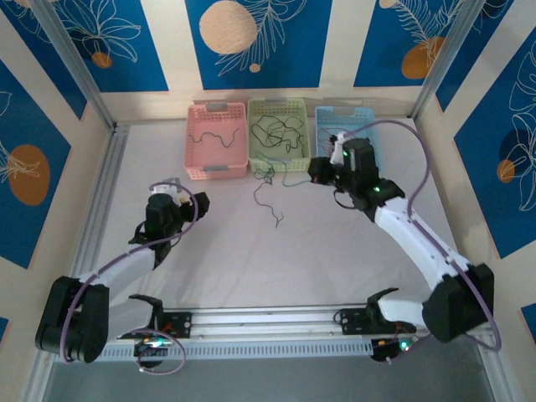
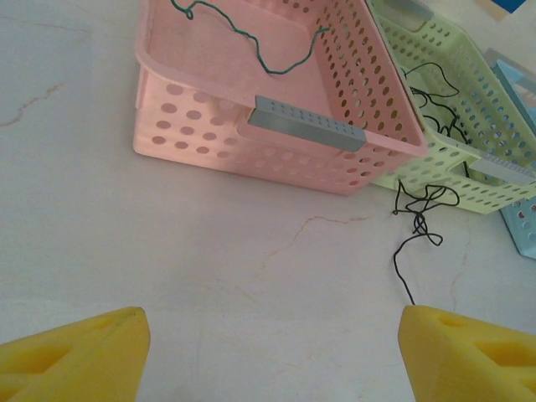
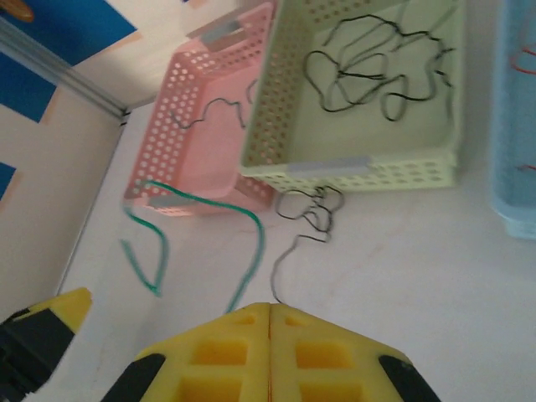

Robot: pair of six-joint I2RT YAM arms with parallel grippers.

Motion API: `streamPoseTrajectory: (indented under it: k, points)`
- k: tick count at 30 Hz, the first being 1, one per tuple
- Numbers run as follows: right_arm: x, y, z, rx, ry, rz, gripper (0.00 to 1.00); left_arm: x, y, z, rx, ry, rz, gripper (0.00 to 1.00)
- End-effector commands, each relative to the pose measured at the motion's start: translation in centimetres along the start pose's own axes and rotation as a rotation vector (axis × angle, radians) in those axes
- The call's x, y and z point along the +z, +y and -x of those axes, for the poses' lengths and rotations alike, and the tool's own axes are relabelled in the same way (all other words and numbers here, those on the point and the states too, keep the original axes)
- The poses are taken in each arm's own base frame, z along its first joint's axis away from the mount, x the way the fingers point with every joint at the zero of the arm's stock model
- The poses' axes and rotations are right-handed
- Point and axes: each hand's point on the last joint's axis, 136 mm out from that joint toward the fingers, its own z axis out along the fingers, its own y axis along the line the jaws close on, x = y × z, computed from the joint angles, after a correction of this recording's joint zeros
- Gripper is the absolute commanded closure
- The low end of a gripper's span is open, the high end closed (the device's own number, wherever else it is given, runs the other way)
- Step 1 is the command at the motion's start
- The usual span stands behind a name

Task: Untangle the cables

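Note:
My right gripper (image 3: 270,308) is shut on one end of a green cable (image 3: 260,243), which hangs off to the left in loops above the table. A tangled black cable (image 3: 310,218) lies on the table in front of the yellow-green basket (image 3: 402,173), its loose end running under my right fingertips. The overhead view puts my right gripper (image 1: 316,172) just right of that black cable (image 1: 268,201). My left gripper (image 2: 275,318) stands open over bare table, the black cable (image 2: 419,218) ending near its right finger (image 2: 452,352).
Three baskets line the back. The pink basket (image 1: 192,142) holds a green cable (image 2: 276,63), the yellow-green basket (image 1: 252,138) holds black cables (image 1: 280,132), and the blue basket (image 1: 356,113) holds a red wire (image 3: 523,63). Walls enclose the table.

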Motion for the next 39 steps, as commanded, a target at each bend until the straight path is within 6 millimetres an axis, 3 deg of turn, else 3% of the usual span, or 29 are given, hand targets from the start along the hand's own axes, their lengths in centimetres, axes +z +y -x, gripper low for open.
streamPoseTrajectory:
  k: [1, 6, 11, 18, 24, 27, 37, 39]
  points:
    - [2.4, 3.4, 1.8, 0.0, -0.008, 0.077, 1.0, -0.6, 0.1, 0.9, -0.011, -0.057, 0.015, 0.22]
    - [8.1, 6.1, 4.4, 0.061, -0.006, 0.129, 1.0, -0.9, 0.4, 1.0, -0.015, -0.073, 0.024, 0.22]
    - [14.2, 8.5, 5.6, 0.087, 0.019, 0.172, 1.0, -1.1, 0.5, 1.1, -0.016, -0.079, 0.029, 0.22]
    - [20.7, 9.6, 6.3, 0.103, 0.044, 0.165, 1.0, -1.2, 0.6, 1.2, -0.019, -0.09, 0.035, 0.22]
    - [24.8, 9.4, 5.4, 0.135, 0.071, 0.171, 1.0, -1.3, 0.8, 1.2, -0.019, -0.09, 0.04, 0.22]
    - [26.4, 8.2, 5.1, 0.157, 0.067, 0.129, 1.0, -1.3, 0.7, 1.2, -0.02, -0.091, 0.039, 0.22]
    - [29.5, 6.9, 4.9, 0.177, 0.062, 0.118, 1.0, -1.3, 0.9, 1.2, -0.022, -0.095, 0.047, 0.21]
    - [29.9, 6.8, 4.9, 0.182, 0.058, 0.116, 0.9, -1.3, 0.9, 1.2, -0.021, -0.093, 0.046, 0.21]
